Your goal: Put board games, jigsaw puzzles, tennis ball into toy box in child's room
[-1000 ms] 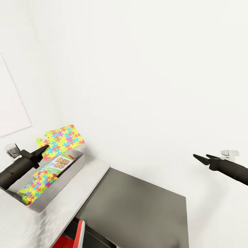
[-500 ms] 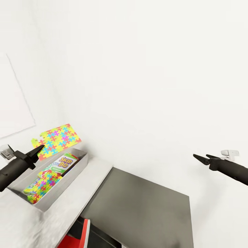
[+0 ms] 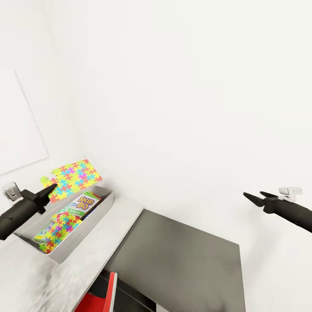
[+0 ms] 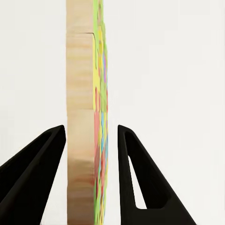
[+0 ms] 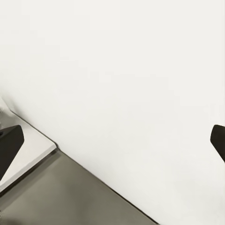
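Toy box sat on the pale grey table at about 8 o'clock in the head view, close against the white wall. Vs 1 s earlier the whole picture had slid a bit (camera move): box and desk sat slightly further right, and more of the red chair showed at 7 o'clock. Left gripper had drifted a little left and down rel. to the box, the held jigsaw puzzle going with it; right gripper looked unchanged at 3 o'clock.

Counts: 1 toy box; 2 puzzles; 1 Skip-Bo board game clearly readable, w/ a green box edge poking out under the 2nd puzzle – can't tell what that one is. 2 grippers, 1 chair, 1 lower dark grey desk section.

Held puzzle hung in the air above the box's far end, at roughly 9 o'clock, tilted, its near corner between the left fingertips. Left wrist view showed it edge-on, wood-coloured back to one side, with the fingers set close on either side of the edge; small gaps showed on both sides, so contact can't be told for sure.

2nd puzzle lay inside the box at its near end, Skip-Bo box beside it toward the far end.

Right gripper's fingers stood parted w/ nothing between them, in front of the white wall; right wrist view had the fingertips wide apart at the frame edges.
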You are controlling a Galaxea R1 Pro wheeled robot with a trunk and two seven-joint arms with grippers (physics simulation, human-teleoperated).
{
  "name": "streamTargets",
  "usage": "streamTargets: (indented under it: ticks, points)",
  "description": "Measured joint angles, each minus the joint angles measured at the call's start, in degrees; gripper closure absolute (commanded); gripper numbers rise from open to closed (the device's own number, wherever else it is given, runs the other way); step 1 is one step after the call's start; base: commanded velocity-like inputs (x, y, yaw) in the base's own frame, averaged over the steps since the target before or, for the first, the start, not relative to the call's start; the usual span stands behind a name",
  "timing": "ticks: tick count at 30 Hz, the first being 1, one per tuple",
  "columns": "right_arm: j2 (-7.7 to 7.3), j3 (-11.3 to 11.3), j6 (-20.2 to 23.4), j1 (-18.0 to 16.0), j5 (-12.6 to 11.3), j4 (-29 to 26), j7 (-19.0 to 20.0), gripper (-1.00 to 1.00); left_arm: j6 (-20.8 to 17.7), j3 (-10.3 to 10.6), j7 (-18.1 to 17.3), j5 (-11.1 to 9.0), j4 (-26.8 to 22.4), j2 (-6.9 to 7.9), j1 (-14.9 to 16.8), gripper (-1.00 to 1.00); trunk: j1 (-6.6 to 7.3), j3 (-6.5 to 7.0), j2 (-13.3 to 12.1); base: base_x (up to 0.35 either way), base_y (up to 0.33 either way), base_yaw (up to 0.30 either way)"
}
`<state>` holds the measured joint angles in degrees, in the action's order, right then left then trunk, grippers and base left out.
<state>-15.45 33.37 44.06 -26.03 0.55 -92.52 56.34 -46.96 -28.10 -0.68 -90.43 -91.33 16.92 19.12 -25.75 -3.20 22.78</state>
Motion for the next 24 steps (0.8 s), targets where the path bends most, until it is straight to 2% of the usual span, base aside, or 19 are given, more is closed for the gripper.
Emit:
streamTargets:
  ticks: [2, 3, 4, 5, 8, 9, 11, 14, 17, 19, 20, 23, 24]
  points:
    - [0.02, -0.15, -0.02, 0.00, 0.00, 0.00, 0.07, -1.00, 0.21, 0.25, 1.79, 0.31, 0.68, -0.14, 1.52, 1.00, 0.00, 0.00, 0.00, 0.000, 0.000, 0.000]
    - [0.00, -0.26, 0.05, 0.00, 0.00, 0.00, 0.13, -1.00, 0.55, 0.59, 6.41, 1.54, 2.11, -0.38, 4.59, 1.00, -0.01, 0.01, -0.02, 0.000, 0.000, 0.000]
    - [-0.01, -0.27, 2.75, 0.00, 0.00, 0.00, 0.16, -1.00, 0.69, 1.63, 9.80, 1.96, 8.96, -0.19, 9.64, 1.00, -0.01, 0.01, -0.01, 0.000, 0.000, 0.000]
    - [-0.04, -0.25, 3.20, 0.00, 0.01, 0.00, 0.18, -1.00, 0.75, 1.82, 10.14, 1.89, 11.72, -0.10, 10.97, 1.00, -0.01, 0.00, -0.03, 0.000, 0.000, 0.000]
    - [-0.07, -0.20, 3.58, 0.00, 0.00, 0.00, 0.44, -1.00, 1.23, 1.95, 10.37, 1.86, 15.74, -0.02, 12.56, 1.00, 0.00, -0.02, 0.00, 0.000, 0.000, 0.000]
    - [-0.05, -0.17, 3.73, 0.00, -0.01, 0.00, 1.10, -1.00, 1.90, 2.01, 10.42, 2.45, 18.31, -0.01, 13.54, 1.00, 0.00, -0.06, -0.01, 0.000, 0.000, 0.000]
    - [-0.04, -0.17, 3.84, 0.00, 0.00, 0.00, 2.20, -1.00, 2.54, 2.06, 10.39, 2.92, 20.47, -0.02, 14.27, 1.00, 0.00, -0.16, 0.00, 0.000, 0.000, 0.000]
    - [-0.12, -0.10, 4.71, 0.00, 0.00, -0.01, 5.11, -1.00, 3.42, 2.08, 10.28, 4.85, 23.98, -0.03, 15.35, 1.00, 0.00, -0.39, 0.00, 0.000, 0.000, 0.000]
    - [-0.13, -0.13, 6.88, -0.02, 0.00, -0.01, 6.46, -1.00, 4.85, 1.96, 9.82, 7.50, 27.98, 0.04, 16.69, 1.00, 0.00, -0.65, -0.01, 0.000, 0.000, 0.000]
    - [-0.09, -0.20, 7.28, -0.02, 0.00, -0.01, 6.70, -1.00, 6.18, 1.89, 9.68, 8.50, 29.88, 0.27, 17.22, 1.00, 0.00, -0.82, 0.00, 0.000, 0.000, 0.000]
    - [-0.05, -0.43, 7.55, -0.01, -0.01, -0.01, 6.88, -1.00, 7.76, 1.87, 9.51, 9.99, 32.20, 0.68, 17.98, 1.00, 0.00, -0.91, -0.01, 0.000, 0.000, 0.000]
    - [-0.03, -1.16, 7.86, -0.01, 0.01, -0.01, 7.07, -1.00, 10.34, 2.02, 8.91, 12.63, 37.77, 1.40, 20.14, 1.00, 0.00, -1.18, -0.01, 0.000, 0.000, 0.000]
    - [-0.04, -1.36, 7.94, 0.00, 0.03, -0.01, 7.12, -1.00, 11.03, 2.06, 7.96, 14.36, 40.28, 1.61, 21.15, 1.00, 0.00, -1.27, -0.01, 0.000, 0.000, 0.000]
